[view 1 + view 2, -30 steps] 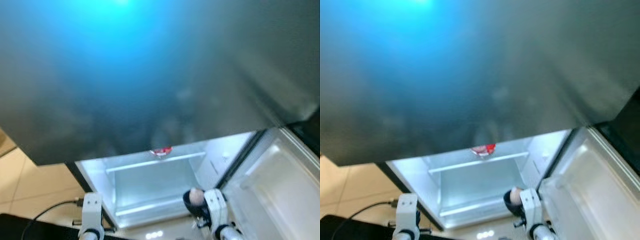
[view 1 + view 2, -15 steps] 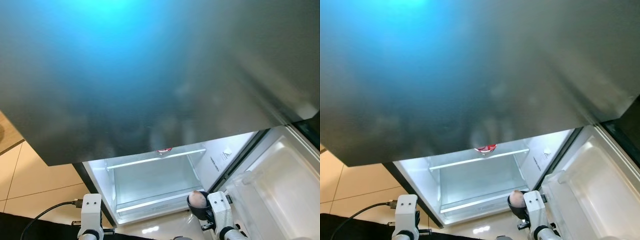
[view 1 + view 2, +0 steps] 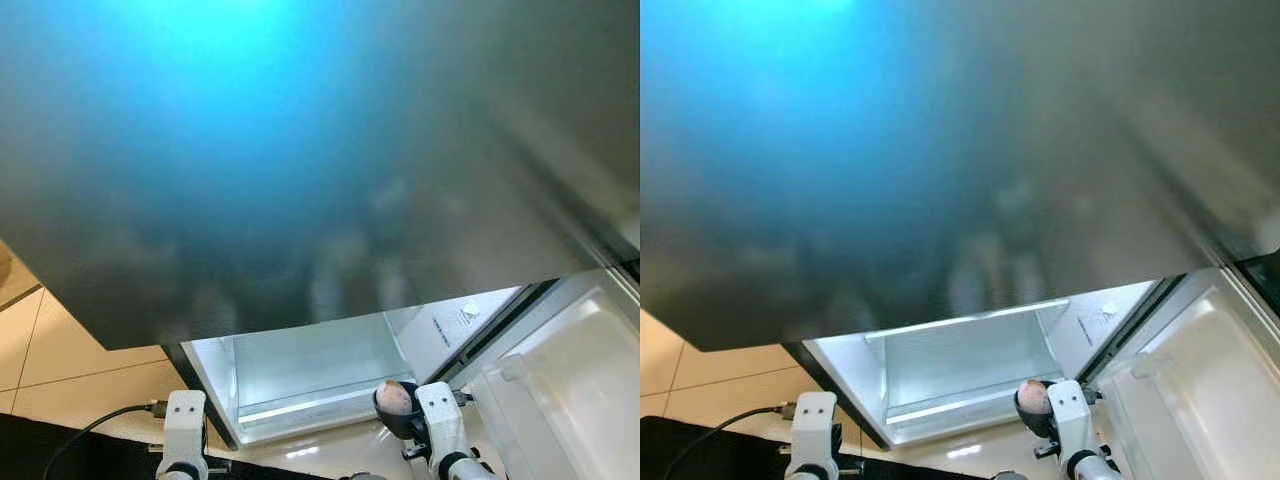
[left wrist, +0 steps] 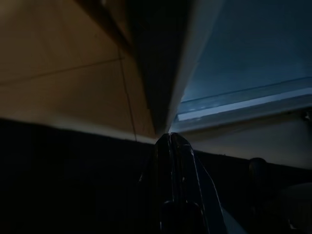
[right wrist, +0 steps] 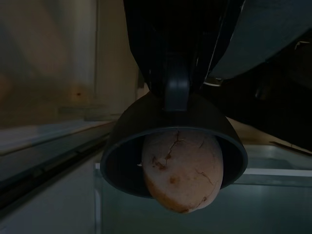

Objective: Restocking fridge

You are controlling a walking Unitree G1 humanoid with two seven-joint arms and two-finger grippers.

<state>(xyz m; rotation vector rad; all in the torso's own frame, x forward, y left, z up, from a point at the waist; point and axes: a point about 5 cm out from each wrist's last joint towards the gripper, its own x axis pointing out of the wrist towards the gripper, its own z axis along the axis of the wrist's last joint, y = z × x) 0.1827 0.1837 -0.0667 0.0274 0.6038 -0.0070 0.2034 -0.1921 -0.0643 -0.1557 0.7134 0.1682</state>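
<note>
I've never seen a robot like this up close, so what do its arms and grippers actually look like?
Each wrist ends in a white, blocky bracket with small dark screw holes: left arm, right arm. A thin black cable runs to the left one. The left gripper has two long, glossy black fingers tapering to a narrow tip; the right gripper is also black.

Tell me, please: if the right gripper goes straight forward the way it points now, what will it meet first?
The right gripper holds a dark bowl with a cracked brownish potato. Ahead lies the lit open fridge compartment. The way looks free up to its back wall, though depth is unclear.
</note>
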